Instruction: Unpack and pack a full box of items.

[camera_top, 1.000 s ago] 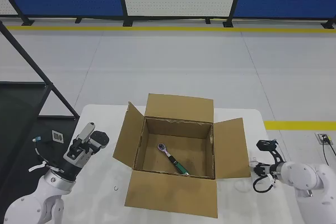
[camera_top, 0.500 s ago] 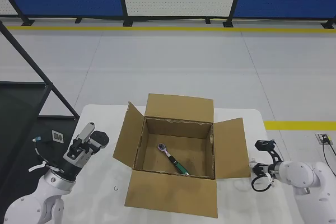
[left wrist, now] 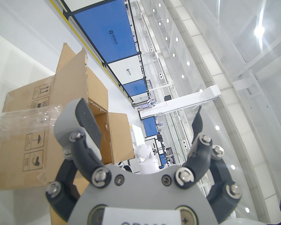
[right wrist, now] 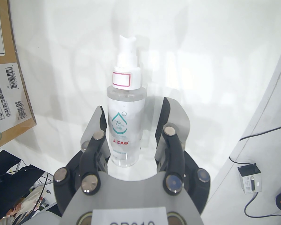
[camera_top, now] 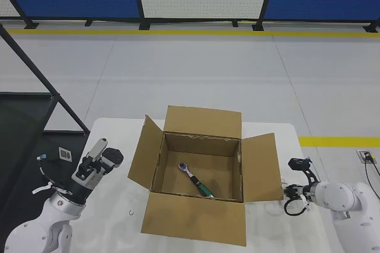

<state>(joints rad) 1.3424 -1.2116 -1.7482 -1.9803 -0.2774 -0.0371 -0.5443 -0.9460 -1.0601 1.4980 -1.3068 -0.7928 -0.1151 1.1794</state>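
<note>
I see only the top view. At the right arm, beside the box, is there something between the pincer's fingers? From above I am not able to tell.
Observer: Yes. The right wrist view shows a clear spray bottle with a white pump between the fingers of the right pincer.
Operator: Is it gripped already?
Observer: No longer. The pincer is open, with a visible gap between the bottle and one finger.
Operator: And the left pincer?
Observer: The left pincer is open and holds nothing.
</note>
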